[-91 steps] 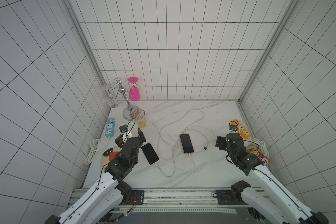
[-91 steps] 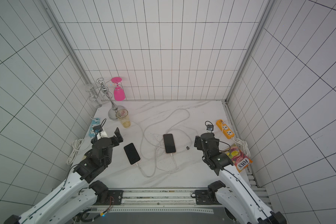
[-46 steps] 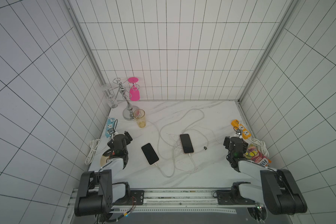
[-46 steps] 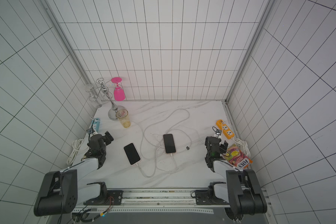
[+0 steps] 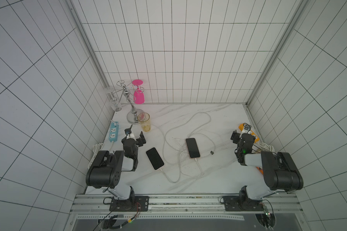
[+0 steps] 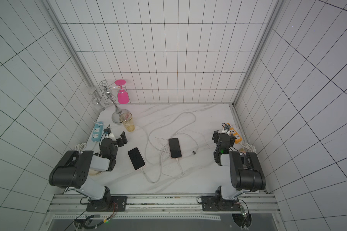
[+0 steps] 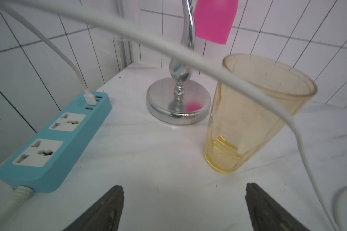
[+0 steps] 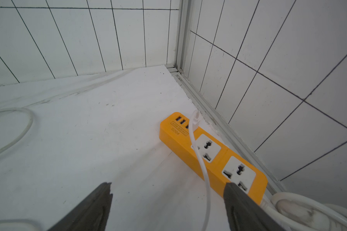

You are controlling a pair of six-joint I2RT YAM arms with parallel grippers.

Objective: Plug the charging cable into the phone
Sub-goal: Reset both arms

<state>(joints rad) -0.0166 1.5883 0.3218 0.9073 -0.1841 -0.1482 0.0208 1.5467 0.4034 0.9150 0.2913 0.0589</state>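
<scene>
left gripper [image 7: 182, 190], right gripper [image 8: 167, 186]: both spread, empty. centre phone [image 5: 192, 148] flat on the table [image 5: 218, 120], long axis near-far, port end toward the bases, white cable [image 5: 197, 166] at it. loose plug [image 5: 211, 153] lies near it on the right arm's side; right gripper nearer.

White marbled tabletop [image 5: 224, 176]. Bears central phone [image 5: 192, 148] and left phone [image 5: 154, 158], both flat, amid looping white cables [image 8: 31, 121]. Holds blue power strip [image 5: 113, 135], amber cup [image 5: 144, 123] and chrome stand [image 5: 132, 120] along left edge, orange power strip [image 8: 221, 160] at right edge.
</scene>
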